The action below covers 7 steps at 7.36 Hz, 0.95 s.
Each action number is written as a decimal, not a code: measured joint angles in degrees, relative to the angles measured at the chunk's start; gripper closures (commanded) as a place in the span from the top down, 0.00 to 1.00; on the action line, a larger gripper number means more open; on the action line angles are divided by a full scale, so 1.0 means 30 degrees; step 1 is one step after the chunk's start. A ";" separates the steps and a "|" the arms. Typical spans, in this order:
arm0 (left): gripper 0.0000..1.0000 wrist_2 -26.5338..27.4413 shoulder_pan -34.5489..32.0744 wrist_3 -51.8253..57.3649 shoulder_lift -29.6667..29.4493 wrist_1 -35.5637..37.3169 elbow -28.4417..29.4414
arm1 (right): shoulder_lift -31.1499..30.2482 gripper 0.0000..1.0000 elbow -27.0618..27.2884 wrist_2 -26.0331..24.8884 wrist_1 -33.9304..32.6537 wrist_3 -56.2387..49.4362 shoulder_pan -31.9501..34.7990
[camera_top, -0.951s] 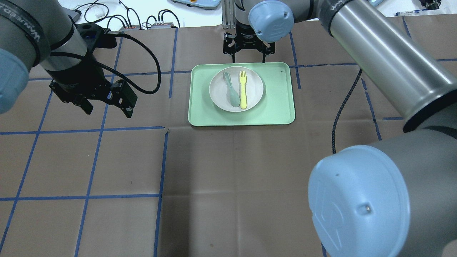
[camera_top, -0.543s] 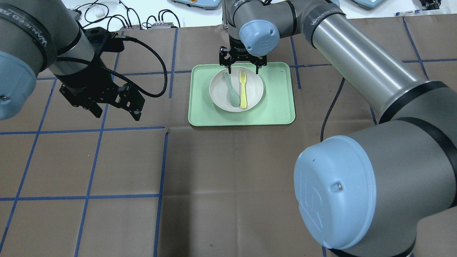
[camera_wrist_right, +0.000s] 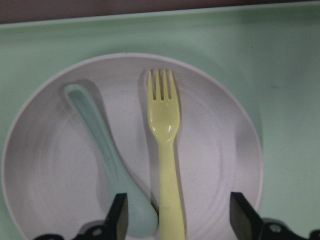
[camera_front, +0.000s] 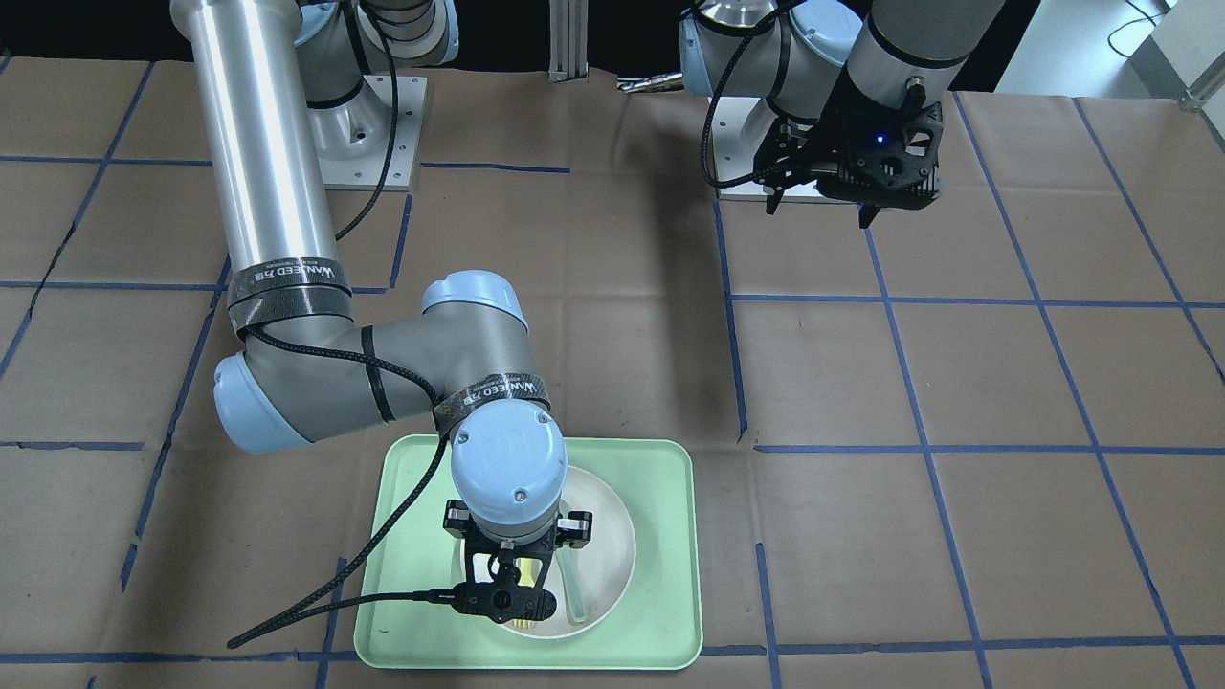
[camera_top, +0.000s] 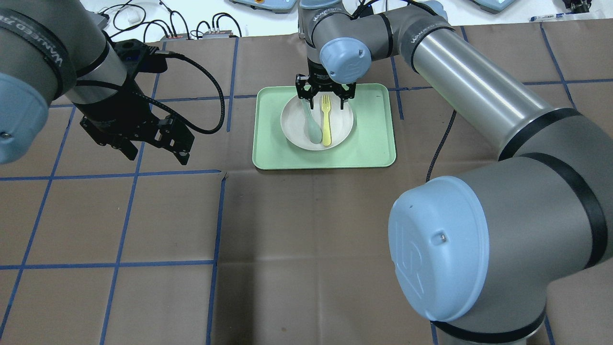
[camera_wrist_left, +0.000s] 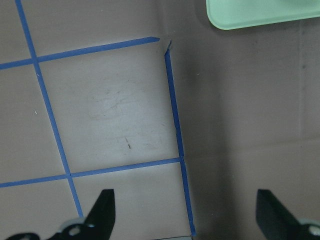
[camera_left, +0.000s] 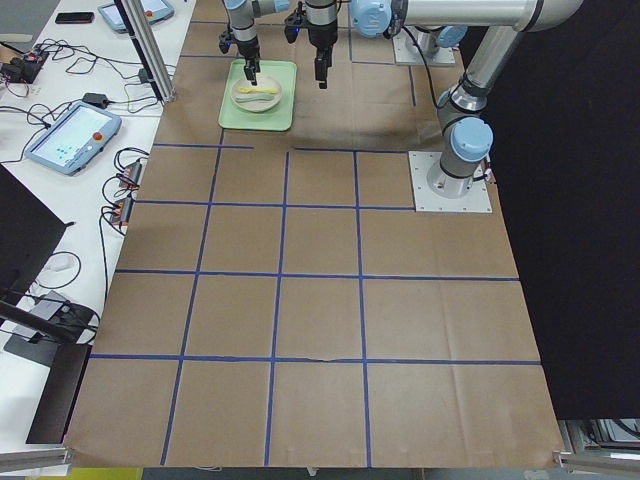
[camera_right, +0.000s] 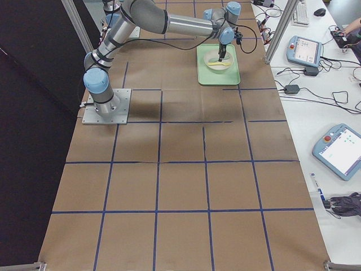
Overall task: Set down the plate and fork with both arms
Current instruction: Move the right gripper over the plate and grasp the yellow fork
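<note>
The off-white plate (camera_top: 340, 125) sits on the light-green tray (camera_top: 373, 139). The pale-yellow fork (camera_top: 326, 122) lies in the plate, with a grey-green spoon (camera_top: 311, 123) beside it on its left. My right gripper (camera_top: 324, 103) is open and empty over the plate's far part, its fingers straddling the fork's far end. In the right wrist view the fork (camera_wrist_right: 165, 145) lies between my open fingers (camera_wrist_right: 119, 216), with the spoon (camera_wrist_right: 102, 145) and plate (camera_wrist_right: 220, 150) below. My left gripper (camera_top: 158, 155) is open and empty above the bare table, left of the tray.
Brown paper with blue tape lines (camera_top: 218, 215) covers the table. Cables and boxes (camera_top: 191, 28) lie past the far edge. The left wrist view shows the tray's corner (camera_wrist_left: 260, 12) and tape lines. In the front-facing view the right wrist hides part of the plate (camera_front: 612, 545).
My right gripper moved down over the plate, around the fork's far end. My left gripper shifted slightly right and nearer.
</note>
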 measured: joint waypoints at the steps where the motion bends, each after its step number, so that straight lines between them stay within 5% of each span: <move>1: 1.00 0.0003 0.0000 0.0001 -0.0023 0.0000 -0.0010 | 0.0069 0.55 0.0133 0.0003 -0.0129 0.0005 -0.0004; 7: 1.00 0.0008 0.0001 -0.0033 -0.0189 0.0066 -0.0017 | 0.0862 0.53 0.0214 0.0052 -0.0345 0.0010 -0.0003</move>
